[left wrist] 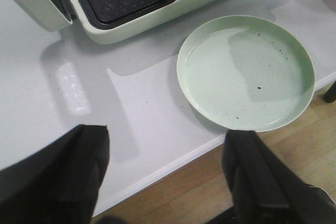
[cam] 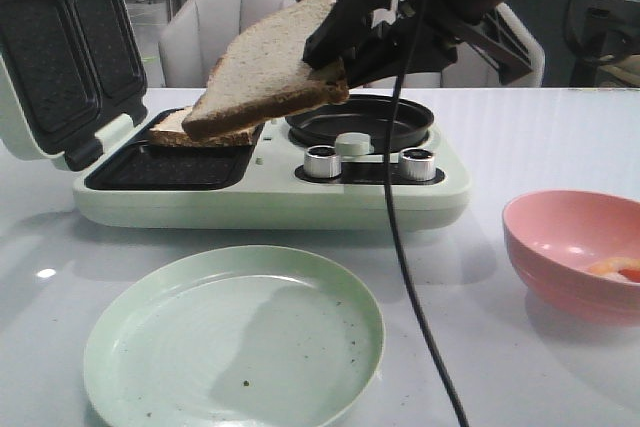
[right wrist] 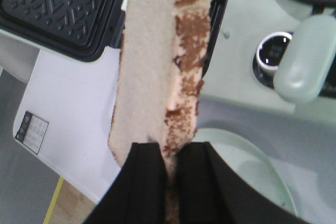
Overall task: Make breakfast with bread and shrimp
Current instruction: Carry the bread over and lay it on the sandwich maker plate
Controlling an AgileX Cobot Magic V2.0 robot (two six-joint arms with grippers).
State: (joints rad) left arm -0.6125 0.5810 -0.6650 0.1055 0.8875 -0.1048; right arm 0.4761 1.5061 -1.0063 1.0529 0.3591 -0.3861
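Frontally, the right gripper (cam: 335,69) is pinching one bread slice (cam: 265,72) above the maker (cam: 270,197), where another slice (cam: 175,127) is lying; shrimp (cam: 622,269) is waiting in the bowl (cam: 570,247) (unassembled, I judge). Left wrist: the left gripper (left wrist: 165,174) is gaping beside the plate (left wrist: 245,72). Right wrist: fingers (right wrist: 147,187) are clamping bread.

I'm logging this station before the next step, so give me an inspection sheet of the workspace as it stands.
Surface: white table, a few dark specks showing on the green plate.
Job's things: one bread slice held tilted in the air over the sandwich maker; second slice lying on its open grill plate; shrimp in the pink bowl.
Clutter: nothing seen.
Grippers: right claw shut on the slice's edge; left claw open, empty, over the table edge.
Cables: black cable hanging down across the front view.
Surroundings: grey chair behind the table.
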